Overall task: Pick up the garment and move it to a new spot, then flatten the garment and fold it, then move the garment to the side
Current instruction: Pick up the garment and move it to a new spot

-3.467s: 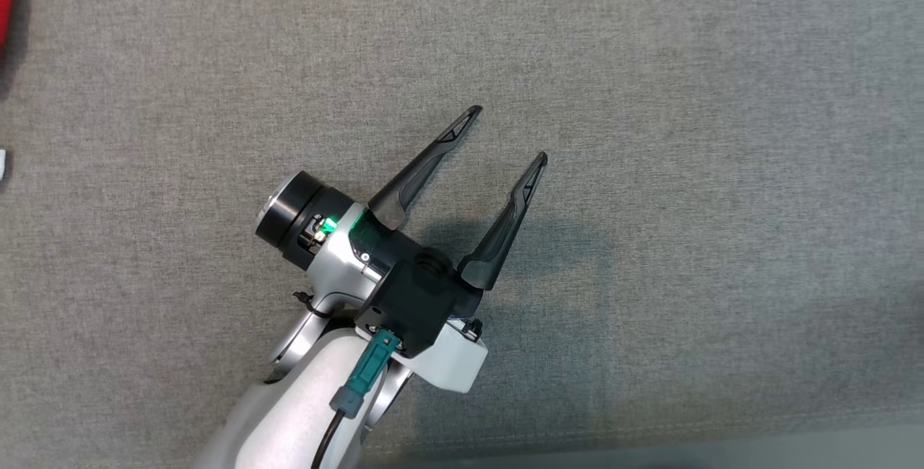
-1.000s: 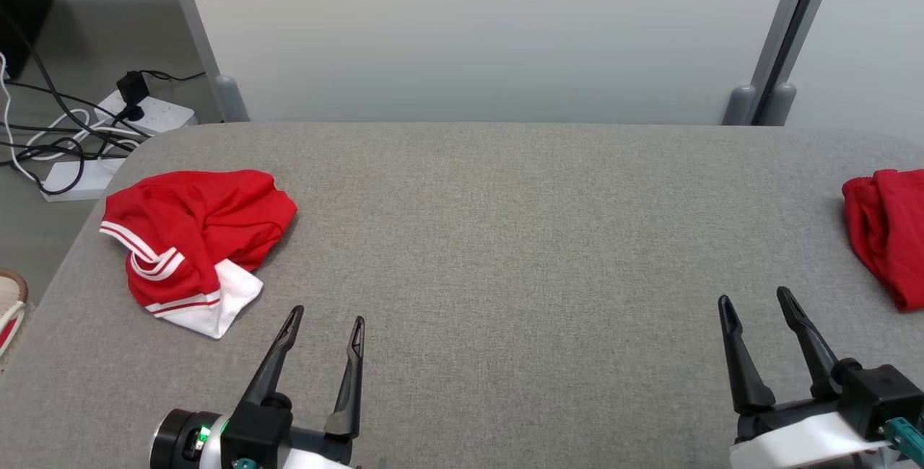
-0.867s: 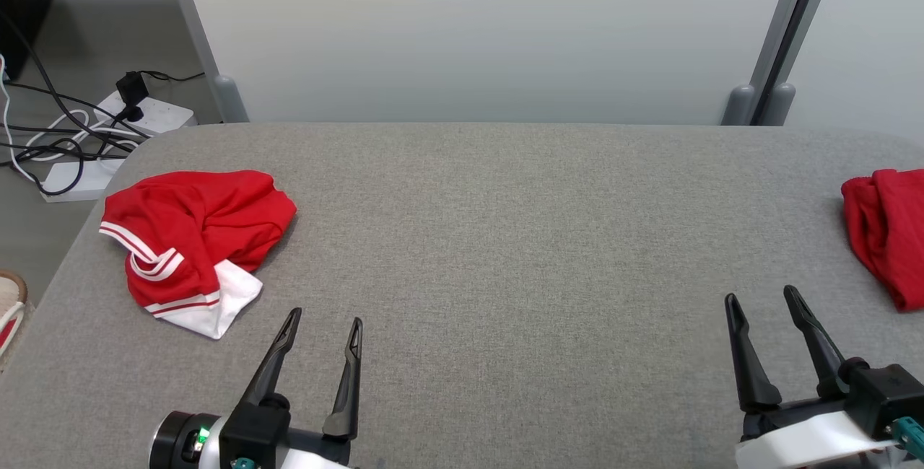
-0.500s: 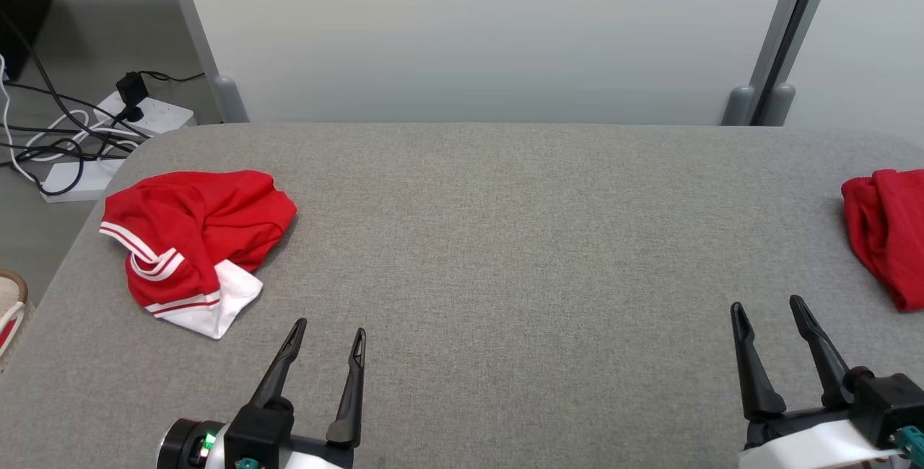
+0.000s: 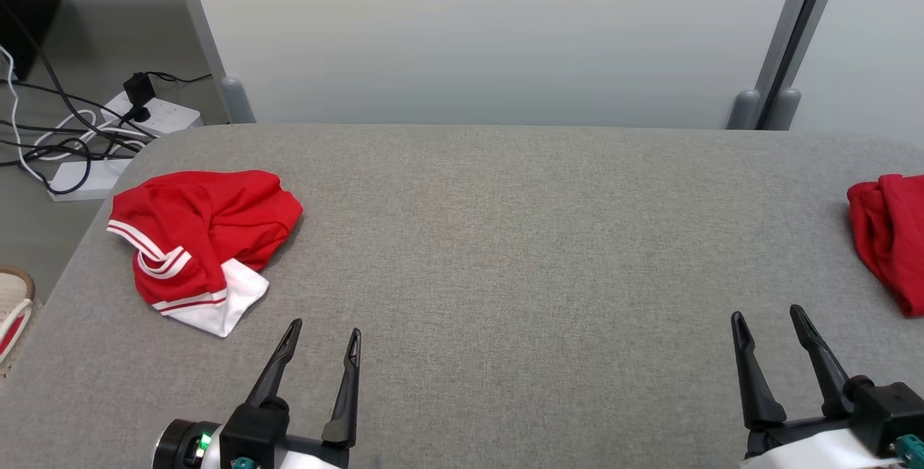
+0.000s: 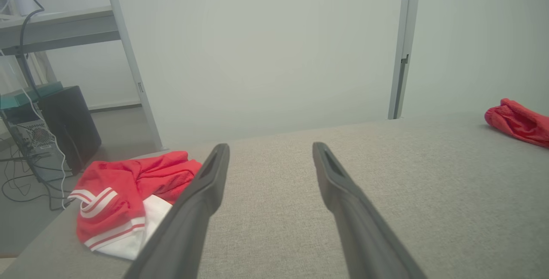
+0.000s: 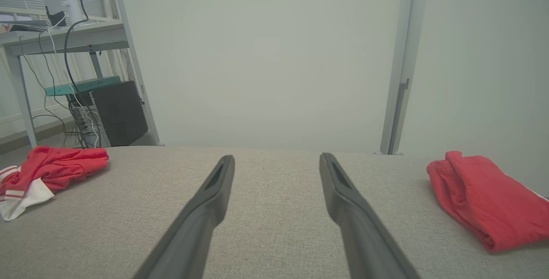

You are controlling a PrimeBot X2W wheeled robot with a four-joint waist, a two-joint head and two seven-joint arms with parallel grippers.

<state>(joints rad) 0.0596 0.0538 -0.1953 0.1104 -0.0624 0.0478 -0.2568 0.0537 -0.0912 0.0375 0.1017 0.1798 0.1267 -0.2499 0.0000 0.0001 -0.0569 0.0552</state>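
Head view: the crumpled red garment (image 5: 195, 238), trimmed with white stripes, is lying on the far left part of the grey table (image 5: 505, 238), close to its left edge. The left gripper (image 5: 325, 328) is hovering at the near edge, just right of and nearer than that garment, its two fingers standing wide apart and holding nothing. The right gripper (image 5: 766, 312) is hovering at the near right, likewise spread wide and gripping nothing. A folded red garment (image 5: 888, 231) is lying at the table's right edge, beyond the right gripper. A power strip (image 5: 155, 114) with cables is sitting on the floor past the far left corner.

Left wrist view: the left gripper (image 6: 270, 147) is pointing across the table with its fingers gaping and nothing between them; the crumpled red garment (image 6: 124, 189) is lying to the left of them.

Right wrist view: the right gripper (image 7: 277, 158) is showing wide-spread, bare fingers, with the folded red garment (image 7: 484, 197) lying to the right and the crumpled red garment (image 7: 51, 167) lying far off to the left.
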